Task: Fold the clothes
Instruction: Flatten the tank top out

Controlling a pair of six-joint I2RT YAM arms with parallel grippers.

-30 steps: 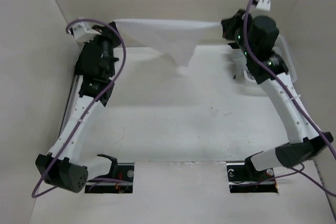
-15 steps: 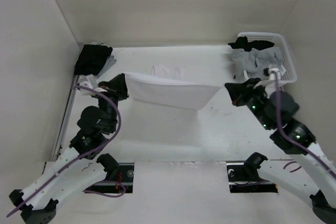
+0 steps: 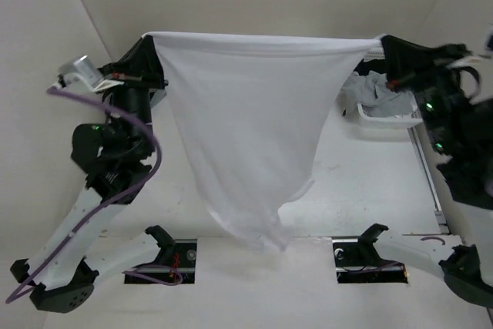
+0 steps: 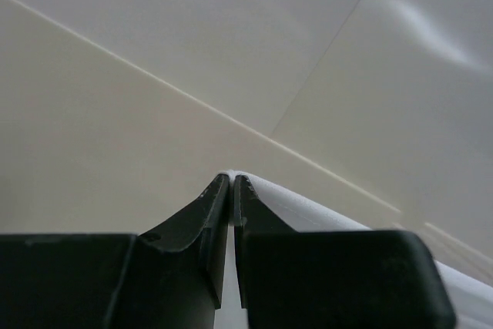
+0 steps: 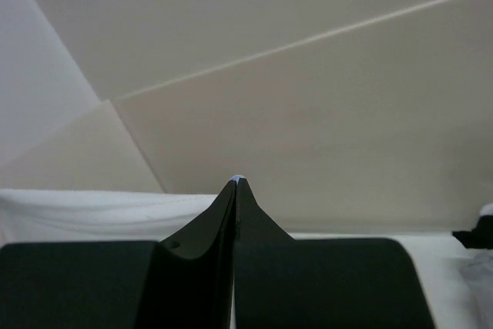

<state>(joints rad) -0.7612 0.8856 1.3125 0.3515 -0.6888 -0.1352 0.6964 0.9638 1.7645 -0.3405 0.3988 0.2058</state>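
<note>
The white T-shirt (image 3: 246, 129) hangs in the air, stretched taut between both arms, its lower end tapering down to near the table's front edge. My left gripper (image 3: 148, 38) is shut on its upper left corner, and my right gripper (image 3: 380, 39) is shut on its upper right corner. From the left wrist, my gripper (image 4: 232, 177) pinches a white hem (image 4: 308, 209) that runs off to the right. From the right wrist, my gripper (image 5: 238, 181) holds a sliver of the shirt (image 5: 100, 209), which stretches away to the left.
A white basket (image 3: 389, 117) with grey and black garments (image 3: 373, 90) sits at the back right, partly behind my right arm. White walls close in the table (image 3: 362, 182) on the left, back and right. The arm bases stand at the near edge.
Both arms have risen and spread apart, lifting the T-shirt from low over the table into a wide hanging sheet. My left arm hides the black cloth pile at back left.
</note>
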